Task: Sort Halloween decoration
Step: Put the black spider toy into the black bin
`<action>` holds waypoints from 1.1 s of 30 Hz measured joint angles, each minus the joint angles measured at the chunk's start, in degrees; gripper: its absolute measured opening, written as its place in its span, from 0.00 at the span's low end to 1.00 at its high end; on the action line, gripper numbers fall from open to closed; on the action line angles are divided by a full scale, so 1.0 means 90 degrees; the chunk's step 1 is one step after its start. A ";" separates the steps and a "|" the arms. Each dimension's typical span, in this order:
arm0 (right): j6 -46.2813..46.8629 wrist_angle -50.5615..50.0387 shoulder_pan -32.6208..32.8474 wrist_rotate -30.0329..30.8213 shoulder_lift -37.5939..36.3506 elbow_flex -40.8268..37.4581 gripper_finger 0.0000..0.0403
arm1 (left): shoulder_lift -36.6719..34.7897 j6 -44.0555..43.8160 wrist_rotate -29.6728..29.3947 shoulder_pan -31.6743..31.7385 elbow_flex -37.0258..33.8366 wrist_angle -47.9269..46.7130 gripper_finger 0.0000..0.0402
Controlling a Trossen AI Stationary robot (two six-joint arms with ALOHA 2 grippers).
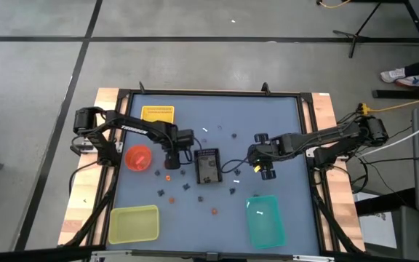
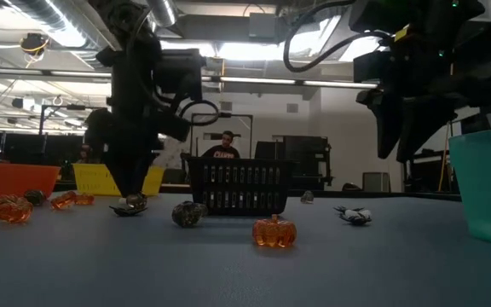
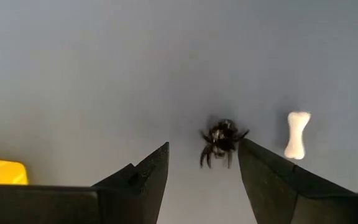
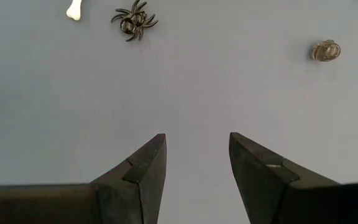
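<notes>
While both arms reach in over the blue-grey desk (image 1: 282,131), the left pincer (image 1: 172,161) hangs low at about nine o'clock from the black mesh tray (image 1: 207,167) in the middle, its jaws spread apart and holding nothing. Straight ahead of those jaws, seen from the left wrist, lies a small black spider trinket (image 3: 219,140). It sits off-centre, touching or just beside the inner face of one finger (image 3: 272,180), well apart from the other. A white bone trinket (image 3: 296,134) lies just beyond that finger, outside the gap, its long axis running roughly along the line of the fingers.

From desk level, the left pincer comes down almost onto a dark trinket (image 2: 131,205), so the left arm looks much the nearer to a pick. My judgement is that a small sideways shift would centre the spider before closing.

At three o'clock from the tray, the right pincer (image 1: 262,161) waits higher, also released and empty. The other Halloween trinkets lie scattered around the tray, among them an orange pumpkin (image 2: 274,232). A teal bin (image 1: 265,219), a yellow-green tray (image 1: 133,223), a yellow tray (image 1: 157,113) and an orange bowl (image 1: 138,157) ring the desk.
</notes>
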 joint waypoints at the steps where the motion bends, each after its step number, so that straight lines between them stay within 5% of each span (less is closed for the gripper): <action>1: 0.0000 0.0000 0.0000 0.0000 0.0000 0.0000 0.43 | 0.0000 -0.0006 0.0008 0.0000 -0.0055 0.0038 0.44; 20: 0.0000 0.0032 0.0000 -0.0001 0.0000 0.0000 0.43 | -0.0010 0.0007 0.0226 0.0002 -0.0128 0.0320 0.44; 33: 0.0001 0.0049 0.0000 -0.0002 0.0000 0.0002 0.43 | -0.0005 0.0000 0.0359 0.0000 -0.0128 0.0324 0.28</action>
